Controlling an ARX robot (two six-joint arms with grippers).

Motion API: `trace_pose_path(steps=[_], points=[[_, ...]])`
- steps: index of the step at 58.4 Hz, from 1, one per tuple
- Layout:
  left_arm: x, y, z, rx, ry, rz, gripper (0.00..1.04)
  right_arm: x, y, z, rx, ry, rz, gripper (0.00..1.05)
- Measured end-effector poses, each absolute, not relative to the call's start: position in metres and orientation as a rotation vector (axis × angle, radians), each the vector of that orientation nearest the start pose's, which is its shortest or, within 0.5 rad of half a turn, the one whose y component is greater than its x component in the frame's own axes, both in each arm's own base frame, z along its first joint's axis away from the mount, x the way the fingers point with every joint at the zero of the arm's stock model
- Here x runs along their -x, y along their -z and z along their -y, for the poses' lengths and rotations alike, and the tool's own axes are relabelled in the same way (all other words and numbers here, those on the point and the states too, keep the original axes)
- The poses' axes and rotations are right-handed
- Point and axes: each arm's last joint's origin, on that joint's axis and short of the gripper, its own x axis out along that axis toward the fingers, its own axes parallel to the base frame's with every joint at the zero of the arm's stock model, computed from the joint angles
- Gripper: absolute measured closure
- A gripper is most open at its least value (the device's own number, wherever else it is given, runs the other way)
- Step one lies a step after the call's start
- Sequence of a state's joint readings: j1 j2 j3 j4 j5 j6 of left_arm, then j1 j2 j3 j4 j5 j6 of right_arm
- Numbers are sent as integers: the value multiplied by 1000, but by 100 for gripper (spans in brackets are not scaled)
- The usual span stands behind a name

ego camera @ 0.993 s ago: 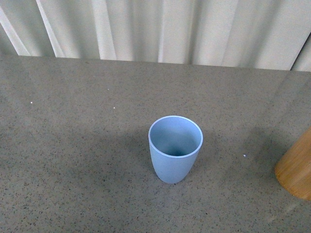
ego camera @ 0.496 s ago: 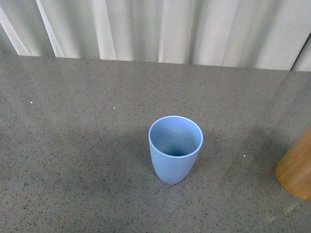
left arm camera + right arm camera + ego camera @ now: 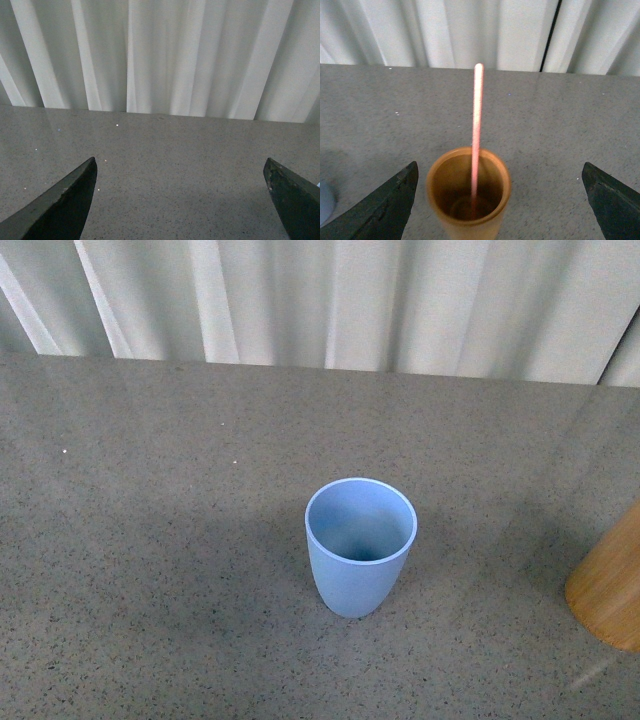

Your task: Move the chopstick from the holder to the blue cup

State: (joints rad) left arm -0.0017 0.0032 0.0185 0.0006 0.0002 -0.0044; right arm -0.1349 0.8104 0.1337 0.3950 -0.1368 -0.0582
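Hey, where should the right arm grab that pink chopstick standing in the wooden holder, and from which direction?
Probably the bare upper shaft of the pink chopstick, well above the rim of the wooden holder. Its lower part is sunk inside the holder, so only the top is free. The open right gripper faces it; come straight in, one finger either side.

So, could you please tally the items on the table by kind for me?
Cups: 1, the blue cup
Holders: 1, the wooden holder
Chopsticks: 1, the pink chopstick, standing in the wooden holder
Total: 3
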Motion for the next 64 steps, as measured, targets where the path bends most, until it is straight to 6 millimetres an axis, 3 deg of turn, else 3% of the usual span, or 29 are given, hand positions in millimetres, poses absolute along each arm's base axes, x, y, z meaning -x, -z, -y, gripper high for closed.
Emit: trace_pose_path(steps=[14, 28, 43, 53, 64], points=[[-97, -170, 0, 4, 2, 16, 7, -204, -141, 23, 17, -28, -277, 10], [-97, -170, 0, 4, 2, 16, 7, -241, -138, 13, -6, -64, -269, 10], [-97, -170, 0, 4, 2, 16, 7, -270, -129, 7, -9, -63, -280, 10], [-97, -170, 0, 4, 2, 16, 7, -279, -124, 2, -6, -65, -287, 10], [-97, -170, 0, 4, 2, 16, 7, -280, -123, -5, -13, -78, -286, 40]])
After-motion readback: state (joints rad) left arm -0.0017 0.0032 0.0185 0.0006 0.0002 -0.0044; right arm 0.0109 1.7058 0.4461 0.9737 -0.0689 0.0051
